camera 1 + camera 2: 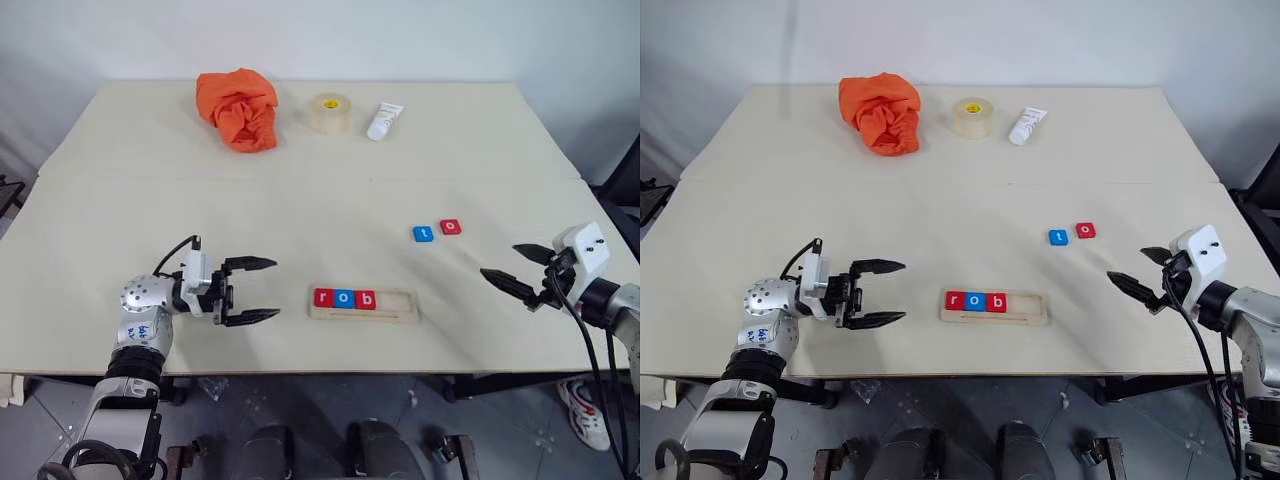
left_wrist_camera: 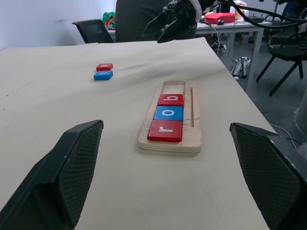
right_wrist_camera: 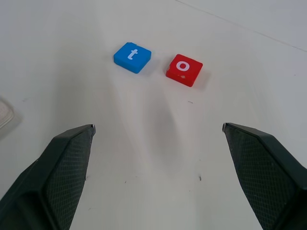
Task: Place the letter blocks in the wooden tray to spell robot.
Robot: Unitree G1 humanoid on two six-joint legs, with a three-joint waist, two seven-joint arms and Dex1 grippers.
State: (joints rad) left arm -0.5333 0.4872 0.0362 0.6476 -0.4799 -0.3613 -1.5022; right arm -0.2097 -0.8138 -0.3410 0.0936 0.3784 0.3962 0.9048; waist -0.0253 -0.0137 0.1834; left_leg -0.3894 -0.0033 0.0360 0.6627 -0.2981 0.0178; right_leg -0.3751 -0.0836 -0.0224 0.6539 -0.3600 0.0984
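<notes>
Your two head views look forward and down over the whole surface (image 1: 300, 200) from nearly one spot. Your left wrist view looks low along the tray (image 2: 170, 141); your right wrist view looks closely down on two loose blocks (image 3: 132, 57), shared with the head views.

Three red letter blocks (image 1: 324, 297), two blue (image 1: 423, 234), one wooden tray (image 1: 400, 311), one orange cloth (image 1: 238, 108), one tape roll (image 1: 330, 113), one tube (image 1: 384, 121).

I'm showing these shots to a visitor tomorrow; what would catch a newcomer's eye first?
Probably the wooden tray at the table's near edge, with red r, blue o and red b blocks filling its left part. Next, the crumpled orange cloth at the far side, and the loose blue t and red o right of centre.
</notes>
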